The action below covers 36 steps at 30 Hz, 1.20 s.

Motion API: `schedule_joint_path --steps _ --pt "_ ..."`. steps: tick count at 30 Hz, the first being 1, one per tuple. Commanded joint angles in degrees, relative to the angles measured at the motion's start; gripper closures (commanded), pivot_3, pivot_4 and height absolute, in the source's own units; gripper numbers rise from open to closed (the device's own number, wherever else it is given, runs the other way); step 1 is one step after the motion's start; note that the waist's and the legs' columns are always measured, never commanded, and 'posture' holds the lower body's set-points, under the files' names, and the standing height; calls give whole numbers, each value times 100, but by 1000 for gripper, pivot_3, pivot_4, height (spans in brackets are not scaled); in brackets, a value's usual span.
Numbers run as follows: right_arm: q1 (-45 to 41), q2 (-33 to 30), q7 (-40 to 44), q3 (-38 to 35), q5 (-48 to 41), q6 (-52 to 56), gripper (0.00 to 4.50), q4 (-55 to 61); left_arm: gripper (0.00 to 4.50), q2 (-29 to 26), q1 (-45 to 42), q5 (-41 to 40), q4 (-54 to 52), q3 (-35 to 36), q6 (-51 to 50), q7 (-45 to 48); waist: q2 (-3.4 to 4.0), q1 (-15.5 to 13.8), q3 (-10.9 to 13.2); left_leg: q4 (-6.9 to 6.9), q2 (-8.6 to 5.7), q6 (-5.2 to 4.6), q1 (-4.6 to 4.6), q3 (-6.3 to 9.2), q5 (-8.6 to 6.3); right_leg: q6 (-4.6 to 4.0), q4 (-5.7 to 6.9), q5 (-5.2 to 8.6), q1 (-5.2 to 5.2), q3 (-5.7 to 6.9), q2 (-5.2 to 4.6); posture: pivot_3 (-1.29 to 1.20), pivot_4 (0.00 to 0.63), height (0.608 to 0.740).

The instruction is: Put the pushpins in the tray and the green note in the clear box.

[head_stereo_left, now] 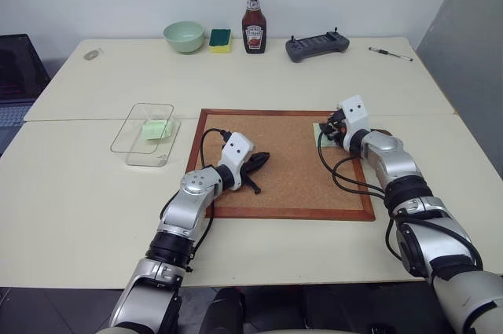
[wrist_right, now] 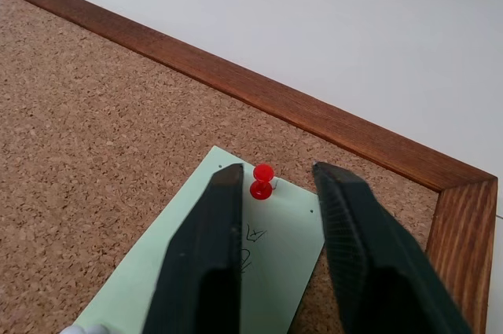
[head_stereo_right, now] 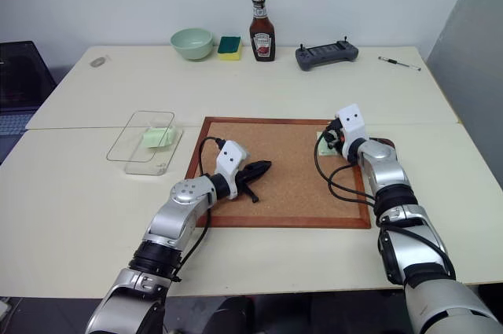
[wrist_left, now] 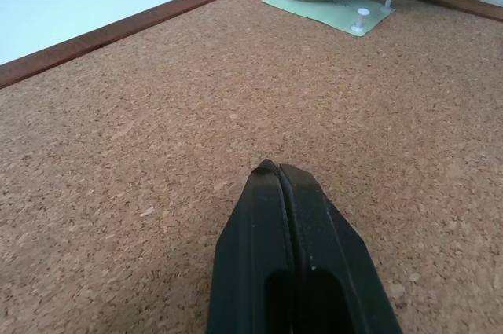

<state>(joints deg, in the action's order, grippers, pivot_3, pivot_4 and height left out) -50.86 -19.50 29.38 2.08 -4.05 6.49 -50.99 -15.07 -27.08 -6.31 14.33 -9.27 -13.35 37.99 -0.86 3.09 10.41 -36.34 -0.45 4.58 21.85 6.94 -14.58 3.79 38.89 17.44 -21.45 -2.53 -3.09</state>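
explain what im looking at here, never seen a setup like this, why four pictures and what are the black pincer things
This is a humanoid robot with two arms, each ending in a gripper of two black fingers. Two pictures come from cameras on its head, looking down over a table. The other two come from cameras on its wrists, looking along each gripper.

The left gripper is shut, holds nothing and rests over a corkboard. The right gripper has its fingers on either side of a red pushpin stuck through a green note on the board's corner; they do not yet grip it. White pins hold the note too.

Beside the board is a clear box with a pale green piece inside. At the far edge stand a bowl, a sponge, a ketchup bottle and a controller.
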Motion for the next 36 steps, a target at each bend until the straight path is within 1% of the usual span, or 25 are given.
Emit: schedule_joint_path --steps 1,2,3,10,36 --pt "-88 11 27 -105 2 -116 4067 182 4500 30 172 76 42 -181 -157 78 0 1 0 0 0 0 0 0 0 0 0 0 0 0 0 0 150 740" --pt "-83 18 31 -110 4 -111 4358 193 4500 24 176 78 29 -185 -170 84 0 0 0 0 0 0 0 0 0 0 0 0 0 0 0 0 150 740" --pt "-81 23 36 -115 6 -111 4448 199 4500 19 180 82 18 -190 -186 89 0 0 0 0 0 0 0 0 0 0 0 0 0 0 0 0 150 740" --pt "-75 19 71 -152 -11 -163 4448 299 4500 -16 214 117 -22 -222 -291 98 0 3 0 0 0 0 0 0 0 0 1 0 0 0 0 0 150 740" --pt "331 -13 95 -416 -242 -16 4448 1325 4500 -8 198 265 188 -406 -409 117 6 4 -4 -3 -1 0 -1 1 0 0 1 0 4 0 0 0 150 740"
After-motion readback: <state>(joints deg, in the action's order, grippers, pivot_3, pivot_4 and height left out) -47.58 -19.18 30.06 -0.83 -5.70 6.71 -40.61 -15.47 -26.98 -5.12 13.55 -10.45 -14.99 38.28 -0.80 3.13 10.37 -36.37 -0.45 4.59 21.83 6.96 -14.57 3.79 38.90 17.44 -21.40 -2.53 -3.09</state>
